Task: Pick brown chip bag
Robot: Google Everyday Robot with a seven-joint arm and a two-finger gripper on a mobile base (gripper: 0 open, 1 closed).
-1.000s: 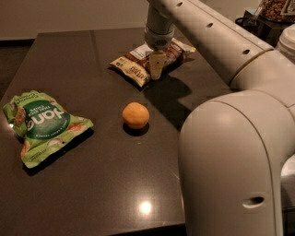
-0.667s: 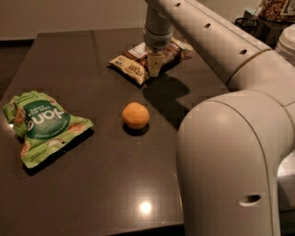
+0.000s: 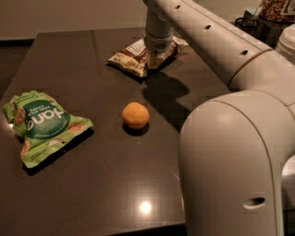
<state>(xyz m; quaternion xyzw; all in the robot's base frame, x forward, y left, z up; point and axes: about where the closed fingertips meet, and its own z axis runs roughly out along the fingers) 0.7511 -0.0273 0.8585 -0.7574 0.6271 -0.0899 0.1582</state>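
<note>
The brown chip bag (image 3: 131, 59) lies flat at the far middle of the dark table (image 3: 92, 184), brown and cream with a white label. My gripper (image 3: 156, 59) hangs from the arm at a slant down onto the bag's middle, at or just above its surface. The arm's wrist covers the bag's centre and right part.
An orange (image 3: 135, 115) sits in the middle of the table. A green snack bag (image 3: 42, 126) lies at the left. My arm's large white body (image 3: 230, 161) fills the right foreground. Containers (image 3: 276, 14) stand beyond the table's far right corner.
The gripper has moved down and slightly left onto the brown chip bag. The bag has shifted slightly; the orange and the green bag have not moved.
</note>
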